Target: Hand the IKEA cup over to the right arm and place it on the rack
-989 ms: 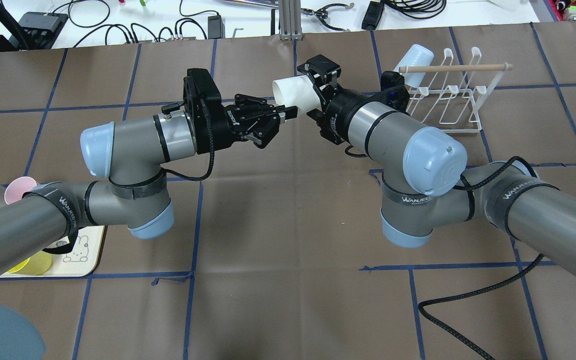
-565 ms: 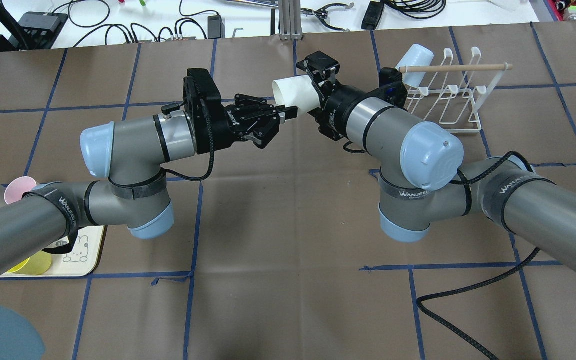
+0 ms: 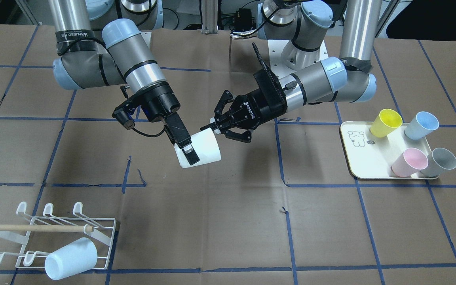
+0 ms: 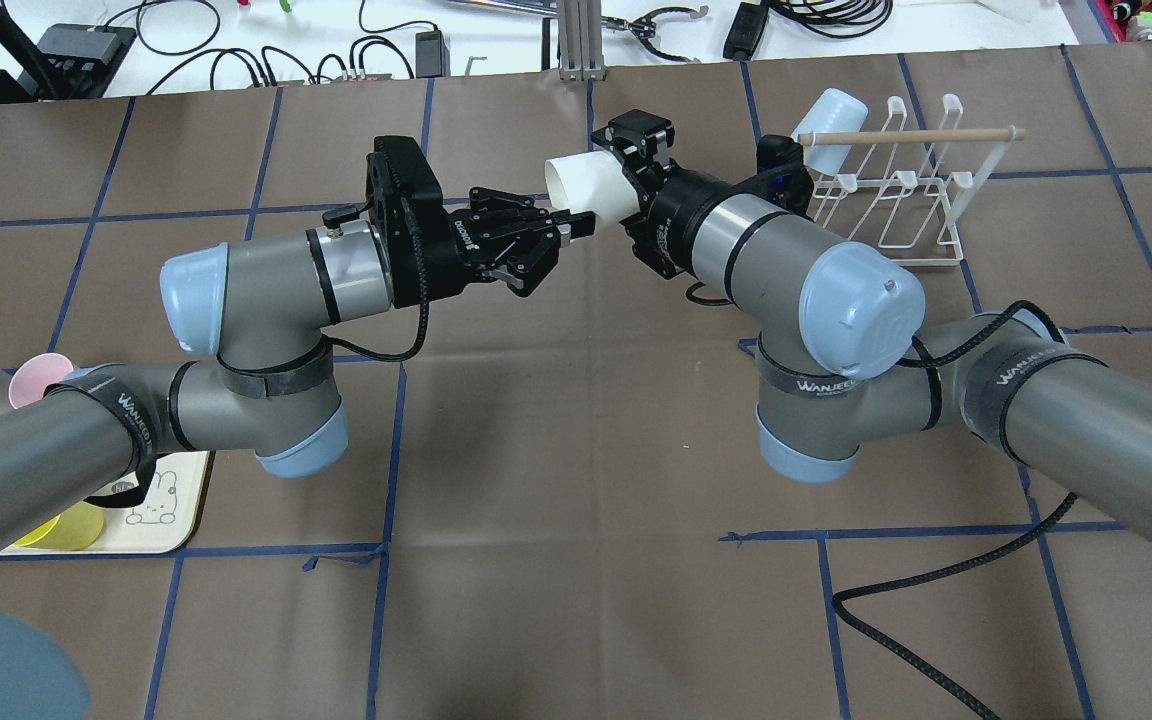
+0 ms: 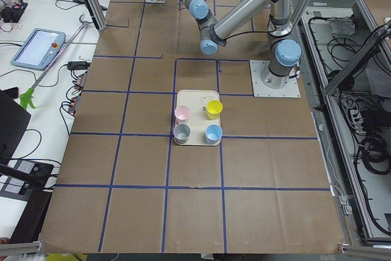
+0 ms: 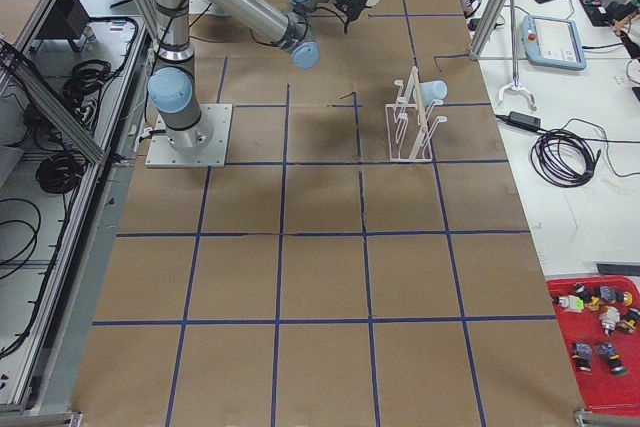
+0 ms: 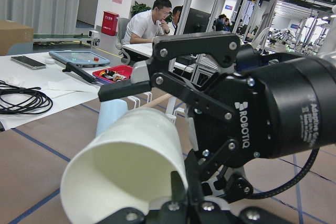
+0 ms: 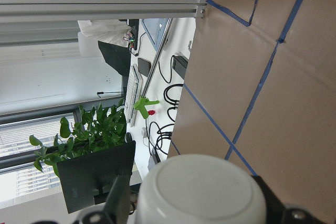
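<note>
White cup: The white cup [image 3: 208, 147] is up in the air over the middle of the table [image 3: 232, 221]. It lies on its side. Its open end points at the left gripper, and its flat bottom points back at the right gripper's wrist.
Right gripper: The right gripper [image 3: 189, 153] is closing on the white cup. One long flat finger lies along the cup's side. The right wrist view shows a finger on each side of the cup's bottom.
Left gripper: The left gripper [image 3: 214, 128] is right at the cup's open edge. Its fingers are closed on it. In its own wrist view the fingers pinch the cup's edge.
Arms: The right arm [image 3: 133, 59] and the left arm [image 3: 315, 81] reach in from both sides and come close together at the cup.
Rack: The rack [image 3: 78, 207] stands near the far edge of the brown table, on the robot's right, well apart from the white cup.
Rack prongs: A light blue cup [image 3: 71, 257] sits tipped on one corner prong. The other five prongs show bare hooks. A wooden stick [image 3: 34, 227] runs along the tall row.
Open room: Bare brown table lies between the white cup and the rack.
Tray: The tray [image 3: 364, 158] is on the robot's left side, well apart from both grippers. It holds a yellow cup [image 3: 386, 122], a blue cup [image 3: 421, 124], a pink cup [image 3: 409, 162] and a grey cup [image 3: 441, 162].
Cable: A black cable [image 4: 936, 580] lies on the table below the right arm.
</note>
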